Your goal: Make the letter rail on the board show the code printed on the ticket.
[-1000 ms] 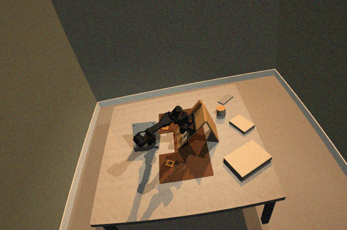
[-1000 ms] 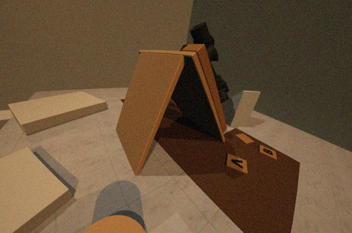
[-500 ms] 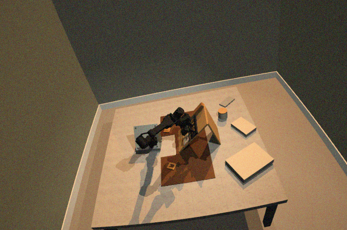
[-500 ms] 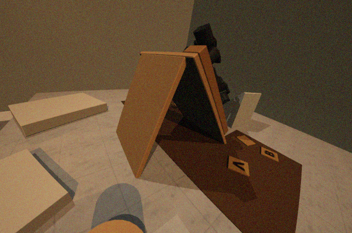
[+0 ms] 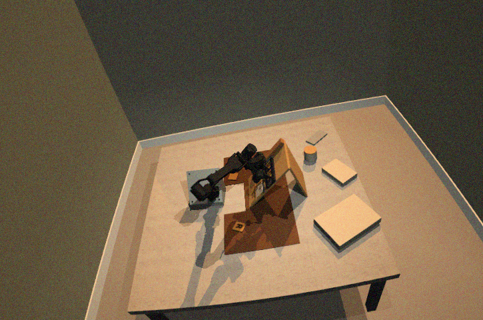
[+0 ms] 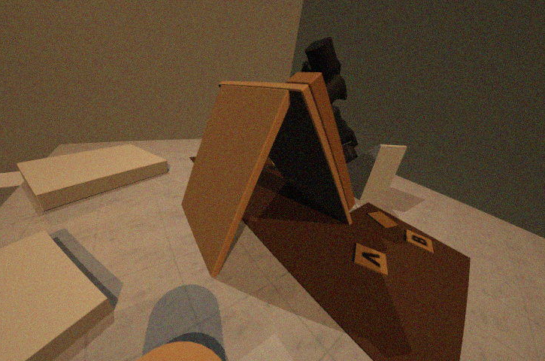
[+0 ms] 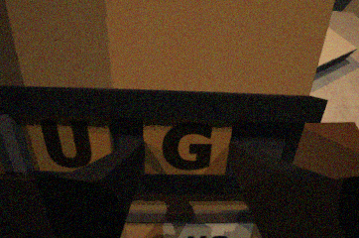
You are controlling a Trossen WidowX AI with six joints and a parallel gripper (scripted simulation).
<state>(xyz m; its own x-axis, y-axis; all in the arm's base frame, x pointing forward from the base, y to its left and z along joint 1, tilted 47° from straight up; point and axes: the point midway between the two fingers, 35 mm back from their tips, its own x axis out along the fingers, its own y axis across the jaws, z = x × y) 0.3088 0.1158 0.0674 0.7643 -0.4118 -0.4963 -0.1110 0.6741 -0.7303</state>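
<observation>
In the wrist view my gripper (image 7: 187,171) is shut on the G tile (image 7: 187,148), which sits in the dark letter rail (image 7: 158,105) on the orange board (image 7: 207,45). A U tile (image 7: 68,146) sits in the rail to its left, with a gap between them. In the top view the gripper (image 5: 264,175) is pressed to the robot-facing side of the A-frame board (image 5: 295,169) (image 6: 230,170). Loose tiles A (image 6: 370,258) and B (image 6: 419,241) lie flat on the brown mat (image 6: 409,306) (image 5: 272,230). The white ticket (image 6: 383,170) stands upright beyond them; its print is unreadable.
A third tile (image 6: 382,219) lies near the board's foot, and another lettered tile (image 5: 238,226) lies on the mat. An orange cylinder (image 5: 310,153) and two flat tan boxes (image 5: 339,171) (image 5: 346,220) stand on the board's far side. A small grey slab (image 5: 316,138) lies at the back.
</observation>
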